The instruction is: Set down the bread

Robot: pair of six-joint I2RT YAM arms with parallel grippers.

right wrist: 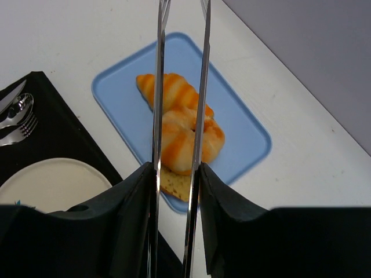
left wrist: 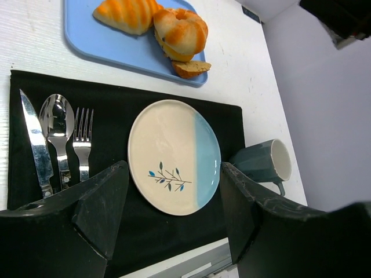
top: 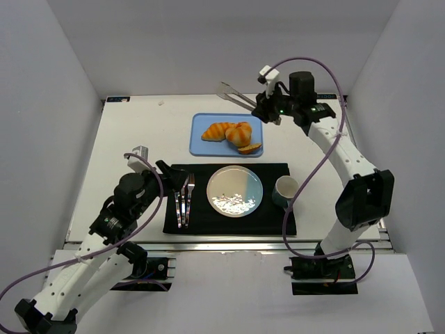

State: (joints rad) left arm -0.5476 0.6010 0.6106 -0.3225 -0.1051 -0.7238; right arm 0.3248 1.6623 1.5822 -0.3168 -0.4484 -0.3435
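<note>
The bread [top: 217, 131] is a golden-orange striped croissant loaf lying at the left of the blue tray [top: 201, 147]. It also shows in the left wrist view [left wrist: 124, 14] and the right wrist view [right wrist: 174, 91]. My right gripper [top: 268, 108] is shut on metal tongs [top: 235, 96], raised behind the tray's far right corner. In its own view, the right gripper [right wrist: 177, 174] holds the tong arms [right wrist: 203, 87] slightly apart and empty above the bread. My left gripper [top: 167, 177] is open and empty near the mat's left edge, seen also in its own view [left wrist: 174, 185].
A rounder striped bun [top: 240, 132] and a small brown slice [top: 249, 147] share the tray. A black mat [top: 278, 223] holds a white-and-blue plate [top: 235, 191], with a knife, spoon and fork [top: 185, 198] to its left. A dark mug [top: 285, 188] stands right of the plate.
</note>
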